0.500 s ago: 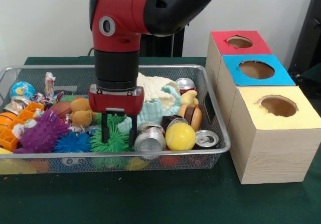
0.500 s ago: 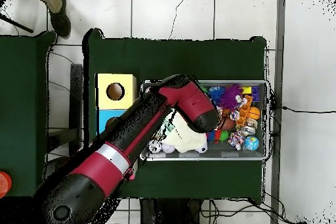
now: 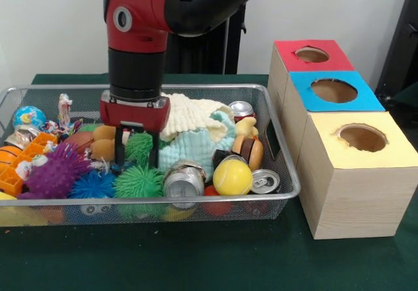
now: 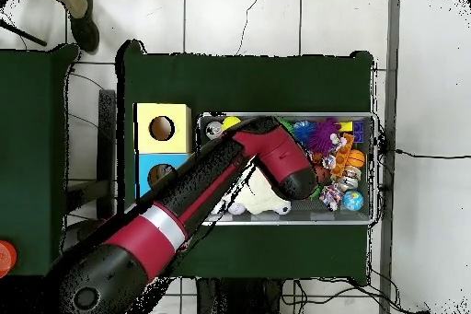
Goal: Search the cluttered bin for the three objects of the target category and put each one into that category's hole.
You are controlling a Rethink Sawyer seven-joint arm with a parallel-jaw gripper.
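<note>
In the front view, the bin (image 3: pixel 65 203) lies left, packed with toys and cans. The gripper (image 3: pixel 136 149) is down among them, fingers spread around a green spiky ball (image 3: pixel 138 146). I judge the search under way; no clear film shows. Next: uncover film, then carry it right to the blue hole (image 3: pixel 334 90).

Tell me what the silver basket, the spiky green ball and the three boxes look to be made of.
The silver wire-mesh basket looks like metal: fine see-through mesh under a thick shiny rim. The spiky green ball seems soft rubber, judging by its thin bristles. The pale boxes look wooden, with visible grain and matte coloured tops.
</note>
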